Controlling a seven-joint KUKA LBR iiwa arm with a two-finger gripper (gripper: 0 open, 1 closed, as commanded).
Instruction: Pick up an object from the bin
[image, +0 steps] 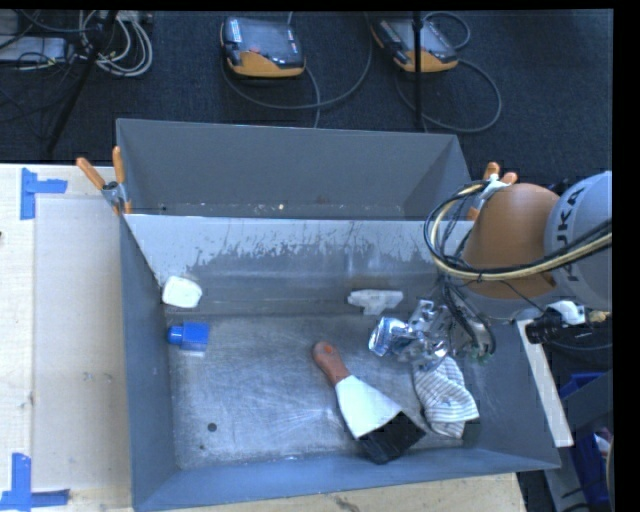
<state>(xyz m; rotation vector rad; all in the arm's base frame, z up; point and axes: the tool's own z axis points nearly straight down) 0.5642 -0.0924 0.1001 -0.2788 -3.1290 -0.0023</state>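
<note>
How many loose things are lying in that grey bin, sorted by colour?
White or pale: 2, oval lump, flat piece
Blue: 1, small block
Checked: 1, cloth
Brown, white and black: 1, brush-like tool
Total: 5

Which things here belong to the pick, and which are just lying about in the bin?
In play: gripper, low in the bin at the view's right; checked cloth, closest to it.
Lying about: brown-handled brush, pale lump, blue block, white oval piece.

Orange domed cover at right, looped black-and-yellow cables, pale grey arm link with dark lettering, silvery metal gripper
</note>
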